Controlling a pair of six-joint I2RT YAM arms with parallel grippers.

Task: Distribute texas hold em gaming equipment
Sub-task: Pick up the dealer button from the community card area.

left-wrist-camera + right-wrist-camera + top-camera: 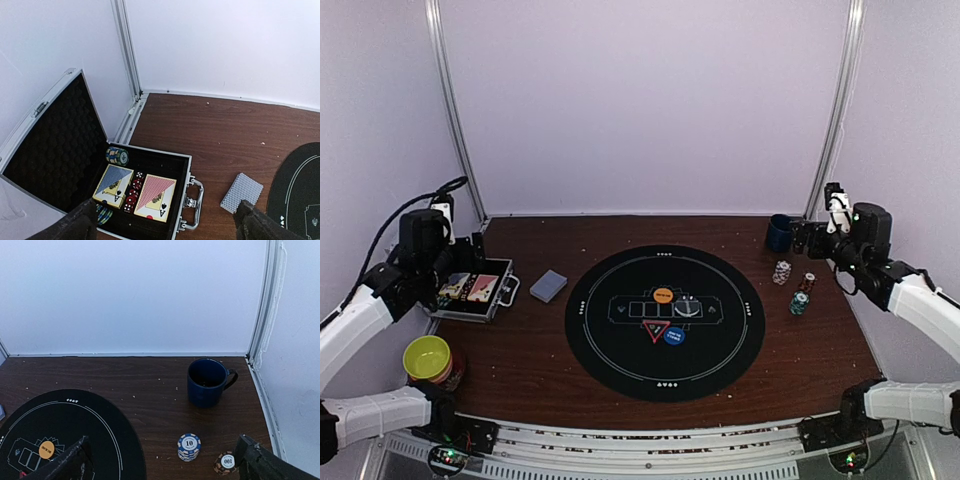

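Observation:
A grey-blue-backed deck of cards (548, 286) (242, 192) lies on the table between the open case (475, 290) and the round black mat (665, 322). On the mat sit an orange button (663, 295) (46, 449), a blue button (674, 336) and a red triangle marker (656, 330). Three chip stacks (781, 272) (807, 283) (799, 303) stand right of the mat; two of them show as a blue stack (189, 447) and a brown stack (226, 463). My left gripper (472, 250) (167, 230) hovers open above the case. My right gripper (807, 238) (167, 465) is open and empty above the stacks.
The case (187, 170) holds two boxed card packs, red dice and striped chips (117, 155), with its lid raised toward the left wall. A dark blue cup (779, 233) (207, 382) stands at the back right. A yellow-green bowl (427, 358) sits at the front left.

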